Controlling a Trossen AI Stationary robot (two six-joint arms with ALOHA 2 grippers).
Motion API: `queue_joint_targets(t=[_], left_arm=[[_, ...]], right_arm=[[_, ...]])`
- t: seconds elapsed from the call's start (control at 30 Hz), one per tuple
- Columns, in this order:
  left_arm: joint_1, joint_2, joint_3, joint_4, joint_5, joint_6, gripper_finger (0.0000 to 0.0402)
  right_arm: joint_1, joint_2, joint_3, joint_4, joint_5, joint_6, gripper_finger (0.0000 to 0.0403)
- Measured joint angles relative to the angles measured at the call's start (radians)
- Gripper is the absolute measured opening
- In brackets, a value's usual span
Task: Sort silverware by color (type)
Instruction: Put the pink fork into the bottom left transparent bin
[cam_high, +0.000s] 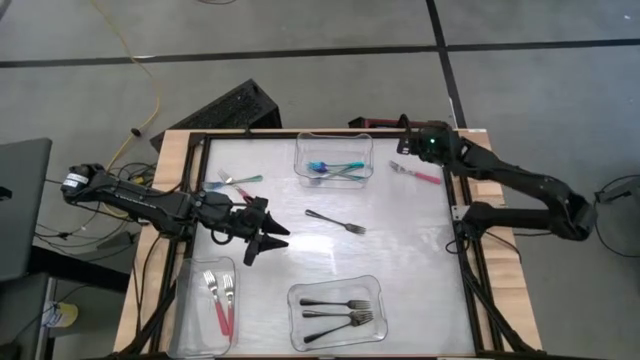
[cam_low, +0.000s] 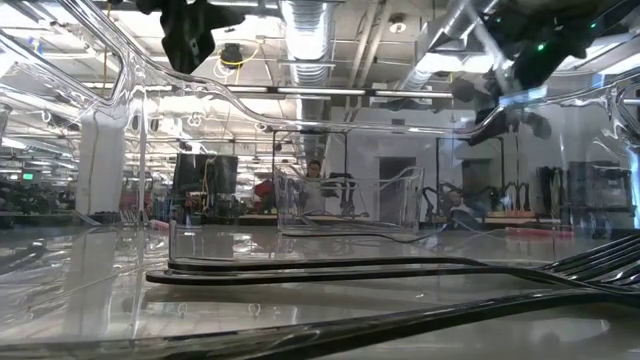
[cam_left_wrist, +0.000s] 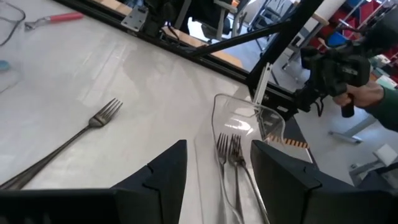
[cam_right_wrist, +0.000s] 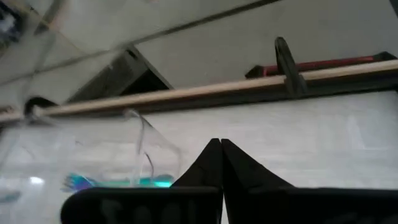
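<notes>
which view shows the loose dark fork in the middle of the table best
The high view: the whole dark fork lies clear on bare table, apart from every bin. The left wrist view shows its tines and part of its handle. It does not show in the right wrist view; the low view cannot tell.

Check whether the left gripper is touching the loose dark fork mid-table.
Apart. High view shows bare table between the left gripper and the dark fork.
</notes>
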Motion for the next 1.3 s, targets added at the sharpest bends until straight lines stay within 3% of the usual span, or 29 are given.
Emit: queue_joint_targets(t=[0.1, 0.27, 0.37, 0.7, 0.9, 1.03, 1.3], left_arm=[[0.000, 0.000, 0.000, -0.006, 0.000, 0.007, 0.0162], [0.002, 0.000, 0.000, -0.006, -0.003, 0.035, 0.0162], [0.010, 0.000, 0.000, -0.006, -0.002, 0.040, 0.0162], [0.060, 0.000, 0.000, -0.005, -0.002, 0.001, 0.0162], [0.061, 0.000, 0.000, -0.005, -0.002, -0.042, 0.0162], [0.061, 0.000, 0.000, -0.005, -0.002, -0.071, 0.0162], [0.042, 0.000, 0.000, -0.005, -0.026, -0.117, 0.0162]], right_arm=[[-0.005, 0.017, 0.001, -0.083, -0.039, -0.056, 0.0025], [-0.065, 0.140, 0.001, -0.251, -0.239, -0.192, 0.0040], [-0.084, 0.220, 0.001, -0.276, -0.290, -0.287, 0.0047], [-0.122, 0.420, 0.074, -0.333, -0.286, -0.599, 0.0100], [-0.123, 0.510, 0.143, -0.373, -0.160, -0.812, 0.0161], [-0.129, 0.582, 0.144, -0.396, -0.155, -0.928, 0.0190], [-0.151, 0.708, 0.158, -0.415, -0.157, -1.081, 0.0193]])
